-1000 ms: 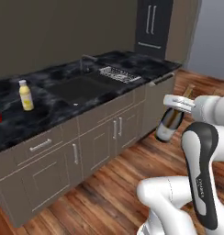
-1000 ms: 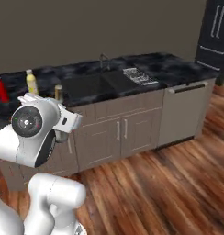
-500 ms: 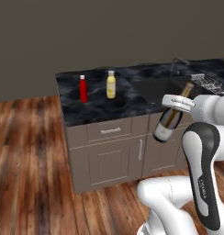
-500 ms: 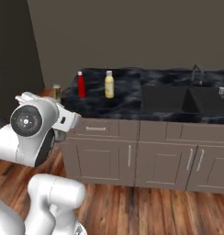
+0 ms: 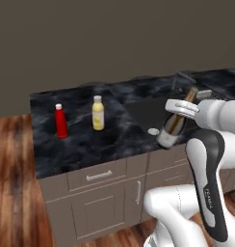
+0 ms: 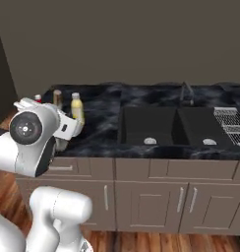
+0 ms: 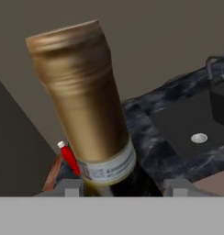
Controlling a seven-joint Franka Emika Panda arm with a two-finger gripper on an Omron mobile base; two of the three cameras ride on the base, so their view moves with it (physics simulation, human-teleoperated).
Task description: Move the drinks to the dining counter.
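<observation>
My pincer was clamped across the neck of the wine bottle, jaws part-way apart with the glass between them. The bottle hung tilted, cap up and to the right, base down and to the left, clear of the desk and in front of its near edge, over the sink side. In the hand view the gold-brown neck leaned up and to the left from between my fingertips, with the cream label band just above them.

Handling, as I judged it: glass, rigid, smooth, and heavy toward the base, so a grip at the neck leaves the body free to swing like a pendulum. The tilt suggested it had already settled off plumb. A slip would likely mean breakage on the wooden floor. A hold lower on the shoulder would have steadied it better; at the neck, slow turns seemed wise.

The red bottle and yellow juice bottle stood upright on the desk's left part, near each other but apart, well left of the carried bottle. I could not make out the carton or the dining counter. One drink in transit; two at least waiting.
</observation>
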